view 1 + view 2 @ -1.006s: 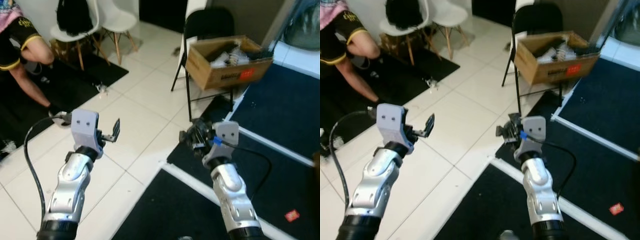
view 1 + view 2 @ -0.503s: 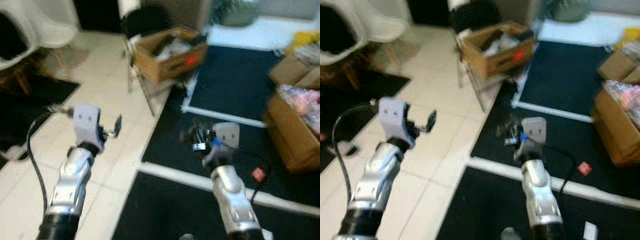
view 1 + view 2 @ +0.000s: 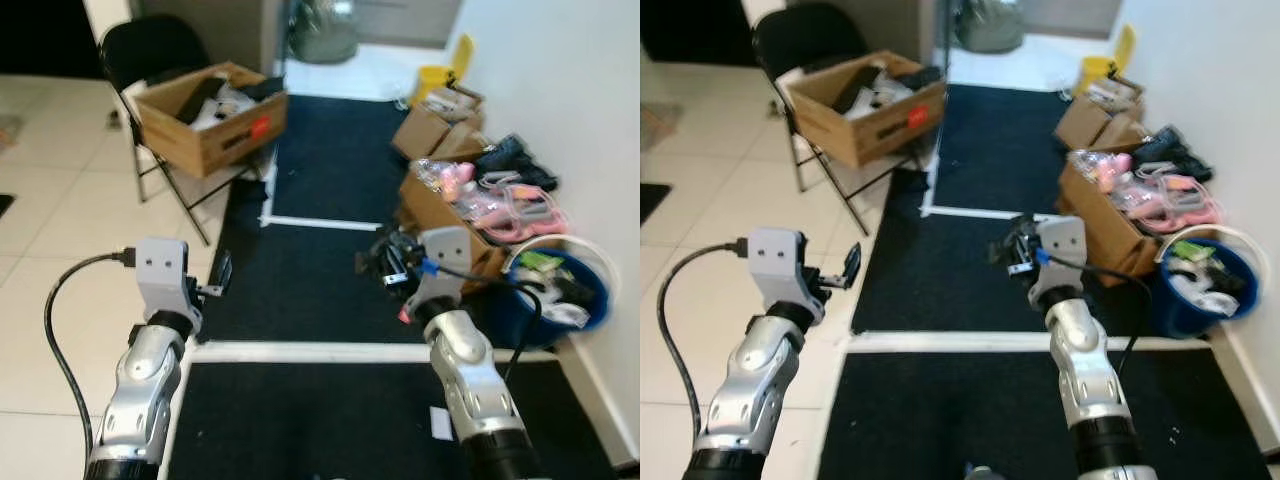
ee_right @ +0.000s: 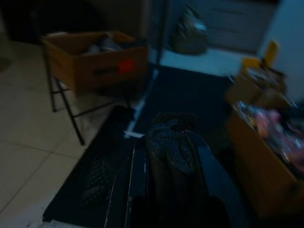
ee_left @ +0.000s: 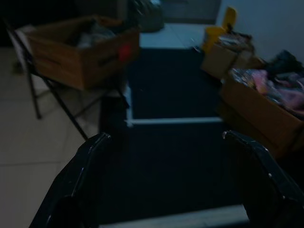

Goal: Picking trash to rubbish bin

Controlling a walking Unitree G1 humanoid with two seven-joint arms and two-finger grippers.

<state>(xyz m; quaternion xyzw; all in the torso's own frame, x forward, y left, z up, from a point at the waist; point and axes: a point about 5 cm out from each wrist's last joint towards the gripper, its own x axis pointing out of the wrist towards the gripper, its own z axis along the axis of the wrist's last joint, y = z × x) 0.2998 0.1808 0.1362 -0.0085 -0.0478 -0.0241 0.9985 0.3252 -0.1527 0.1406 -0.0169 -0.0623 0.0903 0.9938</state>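
The right gripper (image 3: 385, 268) is raised in front of the robot, its two black fingers clamped on a dark, crumpled piece of trash (image 4: 171, 142). In the right wrist view, the trash sits wedged between the fingers, a netted or wrinkled black bundle. The left gripper (image 3: 221, 272) is held up at about nine o'clock from the right one, well apart from it, with its fingers (image 5: 80, 171) spread wide and nothing between them.

From the held trash, a blue rubbish bin (image 3: 590, 300) stands at about three o'clock, against the white wall. It has a white handle and holds mixed litter, including something green and some pale wrappers.

Between the right gripper and the bin, at about two o'clock, an open cardboard box (image 3: 440, 215) sits on the floor with pink items (image 3: 505, 205) spilling from it. Farther off at one o'clock is a smaller cardboard box (image 3: 435, 120), with a yellow object (image 3: 440, 75) beyond it.

At about eleven o'clock, another open cardboard box (image 3: 205, 120), bearing a red label and filled with dark and white items, rests on a black folding chair (image 3: 145, 55).

Dark mats (image 3: 330, 250) edged with white strips cover the floor under both grippers, and pale tiles (image 3: 50, 230) lie at nine o'clock. A small white scrap (image 3: 440, 423) lies on the near mat.
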